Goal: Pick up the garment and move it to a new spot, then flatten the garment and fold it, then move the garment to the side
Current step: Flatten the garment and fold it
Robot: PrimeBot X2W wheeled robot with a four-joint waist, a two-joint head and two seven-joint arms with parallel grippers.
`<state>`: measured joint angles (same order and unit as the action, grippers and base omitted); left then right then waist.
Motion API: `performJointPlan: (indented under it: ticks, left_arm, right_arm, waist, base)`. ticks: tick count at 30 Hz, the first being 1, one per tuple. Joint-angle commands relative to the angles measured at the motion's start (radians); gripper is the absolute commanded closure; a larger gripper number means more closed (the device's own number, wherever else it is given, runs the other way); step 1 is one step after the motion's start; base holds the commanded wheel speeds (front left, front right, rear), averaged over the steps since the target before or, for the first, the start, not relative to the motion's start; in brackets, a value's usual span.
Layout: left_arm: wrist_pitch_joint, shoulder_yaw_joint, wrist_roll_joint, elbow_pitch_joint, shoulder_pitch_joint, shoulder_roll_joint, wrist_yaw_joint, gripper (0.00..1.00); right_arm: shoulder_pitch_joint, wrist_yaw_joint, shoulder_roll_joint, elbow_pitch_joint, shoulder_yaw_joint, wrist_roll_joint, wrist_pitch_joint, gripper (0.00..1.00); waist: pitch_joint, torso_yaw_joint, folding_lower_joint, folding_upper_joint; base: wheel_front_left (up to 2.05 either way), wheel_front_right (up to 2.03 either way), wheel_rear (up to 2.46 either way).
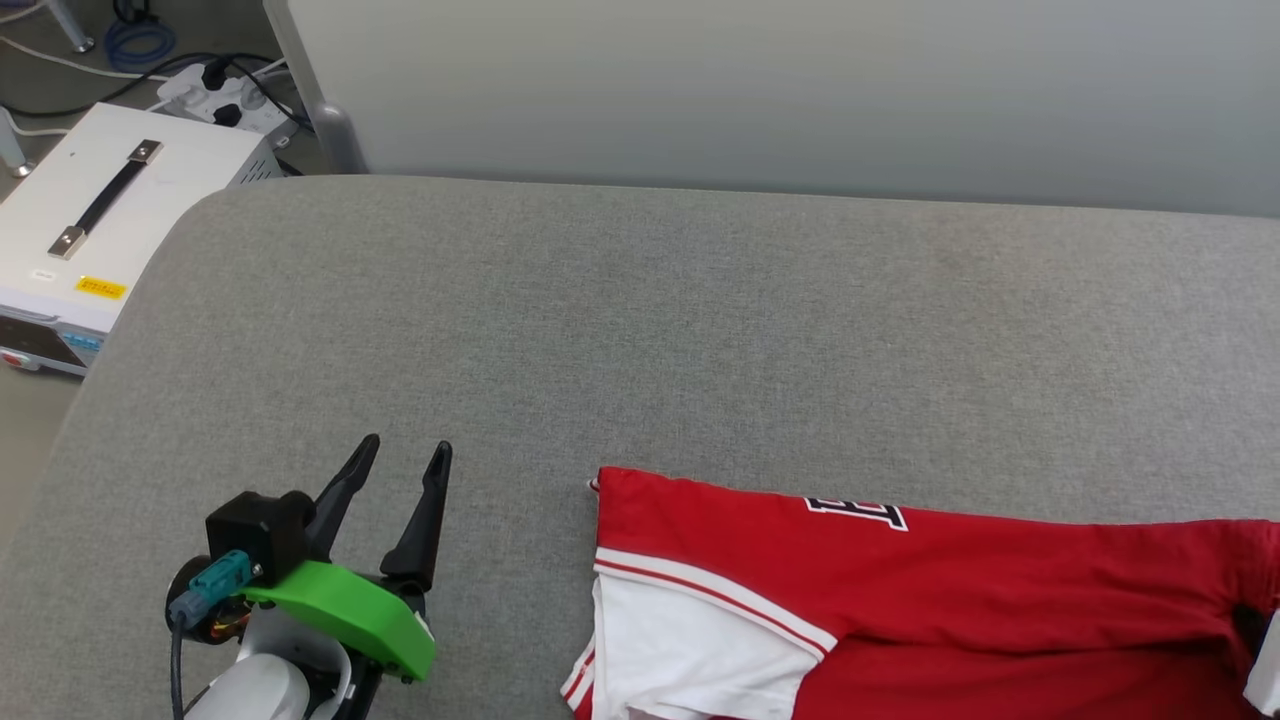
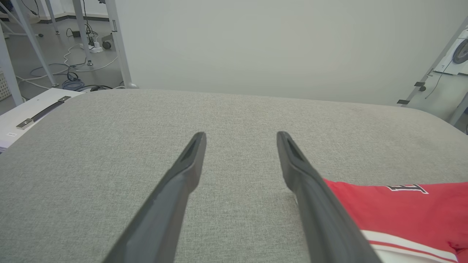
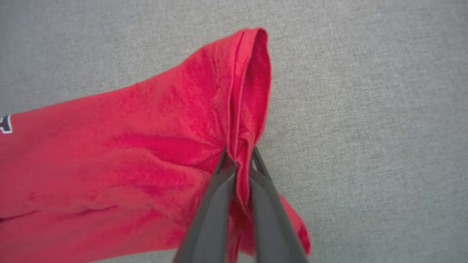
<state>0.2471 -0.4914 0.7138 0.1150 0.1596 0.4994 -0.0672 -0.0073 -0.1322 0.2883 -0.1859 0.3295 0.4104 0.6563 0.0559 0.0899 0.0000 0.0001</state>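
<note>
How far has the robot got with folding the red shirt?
Partway, it seems. Done: the garment lies fairly flat on the grey surface, and its lettering is cut off at one edge, so one fold may be in. In hand: the right gripper is shut on a bunched red edge. The left gripper is open over bare surface, touching nothing. Left: finishing the folds and moving it aside.

surface: grey fabric top [image 1: 700,320] | off its left edge: white case with black handle [image 1: 170,190] | beyond it: power strip [image 1: 225,100]
</note>
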Motion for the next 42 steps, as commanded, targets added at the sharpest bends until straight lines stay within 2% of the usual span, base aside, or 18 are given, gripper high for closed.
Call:
performJointPlan:
  ticks: [1, 10, 14, 15, 18, 25, 31, 37, 40, 41, 42]
  left_arm:
    - [0.008, 0.002, 0.001, 0.001, -0.011, -0.006, -0.003, 0.0]
    - [0.01, 0.007, 0.005, 0.001, -0.035, -0.013, -0.004, 0.0]
    - [0.011, 0.011, 0.008, -0.001, -0.044, -0.017, -0.005, 0.0]
    - [0.012, 0.013, 0.007, -0.001, -0.05, -0.021, -0.005, 0.0]
    - [0.012, 0.011, 0.007, 0.001, -0.049, -0.026, -0.004, 0.0]
    - [0.013, 0.014, 0.006, 0.009, -0.051, -0.026, -0.004, 0.0]
    - [0.008, 0.008, 0.007, 0.008, -0.047, -0.027, -0.004, 0.0]
    - [-0.002, 0.0, 0.008, 0.004, -0.048, -0.023, -0.004, 0.0]
    - [-0.005, -0.004, 0.008, 0.002, -0.049, -0.021, -0.004, 0.0]
    - [-0.005, -0.005, 0.008, 0.001, -0.05, -0.02, -0.005, 0.0]
    - [-0.006, -0.005, 0.008, 0.0, -0.05, -0.02, -0.005, 0.0]
  right_arm:
    - [0.003, 0.002, 0.003, 0.024, -0.011, 0.011, 0.008, 1.0]
    - [0.079, 0.002, -0.054, 0.216, -0.095, 0.053, 0.076, 1.0]
    - [0.104, 0.002, -0.106, 0.296, -0.148, 0.055, 0.117, 1.0]
    - [0.105, 0.002, -0.146, 0.331, -0.209, 0.055, 0.146, 1.0]
    - [0.086, 0.002, -0.185, 0.34, -0.266, 0.053, 0.158, 1.0]
    - [0.021, 0.002, -0.236, 0.283, -0.427, 0.096, 0.148, 1.0]
    - [-0.035, 0.002, -0.238, 0.179, -0.541, 0.216, 0.049, 1.0]
    - [-0.081, 0.002, -0.238, 0.058, -0.607, 0.268, -0.047, 1.0]
    - [-0.102, 0.002, -0.238, 0.005, -0.634, 0.329, -0.09, 1.0]
    - [-0.109, 0.002, -0.238, -0.007, -0.644, 0.339, -0.098, 0.91]
    - [-0.119, 0.002, -0.238, -0.02, -0.655, 0.341, -0.111, 0.16]
  waist:
    - [-0.01, -0.003, 0.0, -0.0001]
    - [-0.044, 0.004, 0.0, -0.0001]
    - [-0.051, 0.011, 0.0, -0.0001]
    - [-0.051, 0.015, 0.0, -0.0001]
    - [-0.052, 0.023, 0.0, -0.0001]
    - [-0.058, 0.042, 0.0, -0.0001]
    - [-0.06, 0.07, 0.0, -0.0001]
    - [-0.059, 0.099, 0.0, -0.0001]
    - [-0.056, 0.109, 0.0, -0.0001]
    - [-0.056, 0.111, 0.0, -0.0001]
    - [-0.055, 0.112, 0.0, -0.0001]
  base:
    - [0.0, 0.0, 0.0]
    - [0.0, 0.0, 0.0]
    - [0.0, 0.0, 0.0]
    - [0.0, 0.0, 0.0]
    - [0.0, 0.0, 0.0]
    - [0.0, 0.0, 0.0]
    - [0.0, 0.0, 0.0]
    - [0.0, 0.0, 0.0]
    - [0.0, 0.0, 0.0]
    - [0.0, 0.0, 0.0]
    - [0.0, 0.0, 0.0]
